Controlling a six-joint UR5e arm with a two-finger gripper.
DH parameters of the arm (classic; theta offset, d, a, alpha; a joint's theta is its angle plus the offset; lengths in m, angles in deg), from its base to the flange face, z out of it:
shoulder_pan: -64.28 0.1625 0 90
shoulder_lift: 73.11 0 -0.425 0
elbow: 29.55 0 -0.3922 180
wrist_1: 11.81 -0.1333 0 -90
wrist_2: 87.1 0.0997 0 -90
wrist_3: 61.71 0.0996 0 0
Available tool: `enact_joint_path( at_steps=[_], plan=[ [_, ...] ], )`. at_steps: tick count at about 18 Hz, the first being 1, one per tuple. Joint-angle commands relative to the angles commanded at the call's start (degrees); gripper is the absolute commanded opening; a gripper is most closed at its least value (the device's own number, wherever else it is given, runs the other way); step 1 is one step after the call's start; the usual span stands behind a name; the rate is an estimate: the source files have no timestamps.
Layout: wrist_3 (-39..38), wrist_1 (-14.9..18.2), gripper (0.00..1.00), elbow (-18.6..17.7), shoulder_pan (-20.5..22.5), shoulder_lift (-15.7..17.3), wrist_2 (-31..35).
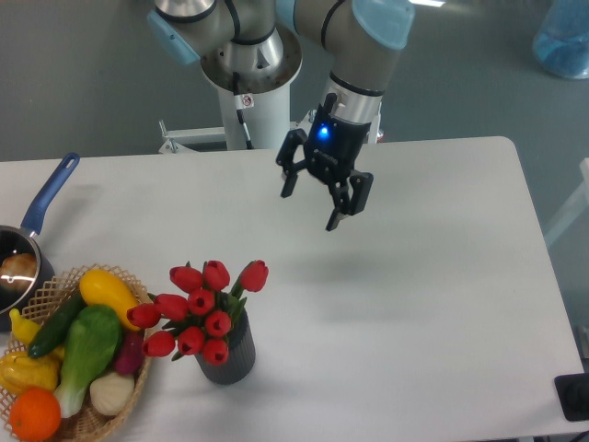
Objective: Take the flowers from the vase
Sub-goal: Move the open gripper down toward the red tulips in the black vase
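The two black fingers (286,182) of the gripper (310,203) were spread apart with nothing between them, hanging above the white bench (414,304) near its far middle, a blue light glowing on the wrist. The bunch of red tulips with green leaves (201,313) stood well apart, toward the near left, its stems sunk in the small dark grey ribbed vase (228,357). Just beside the vase sat a woven wicker basket (129,405) heaped with produce, and a blue-handled pan (46,198) lay at the left edge. Behind the bench the white arm pedestal (258,101) rose from a grey floor (83,83).
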Motion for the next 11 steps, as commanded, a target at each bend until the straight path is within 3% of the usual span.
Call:
enact_joint_path(
  at_steps=[8,11],
  plan=[
    [-2.55,-0.53,1.00,0.09,-3.51,-2.37,-0.53],
    [-2.55,-1.93,1.00,0.35,-4.39,-4.22,-5.96]
  ],
)
